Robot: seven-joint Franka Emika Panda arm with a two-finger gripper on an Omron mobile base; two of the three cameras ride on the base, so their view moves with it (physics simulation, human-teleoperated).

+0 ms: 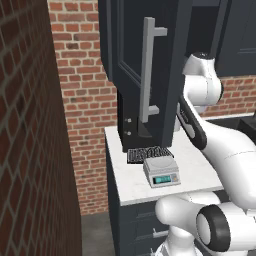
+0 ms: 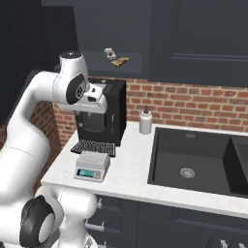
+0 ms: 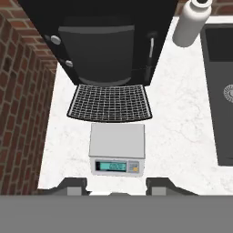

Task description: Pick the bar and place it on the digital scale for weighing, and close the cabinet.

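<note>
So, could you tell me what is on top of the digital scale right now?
Nothing: the digital scale's platform is bare. The bar lies up in the open cabinet; what lies under the scale is covered.

No legible text, even scale display

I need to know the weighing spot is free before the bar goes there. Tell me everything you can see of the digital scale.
The digital scale is a small, light-grey square unit with a flat, bare platform and a lit teal display on its front face, beside small buttons. It sits flat on the white marble counter, just in front of the dark ribbed tray, with nothing lying on it.
</note>
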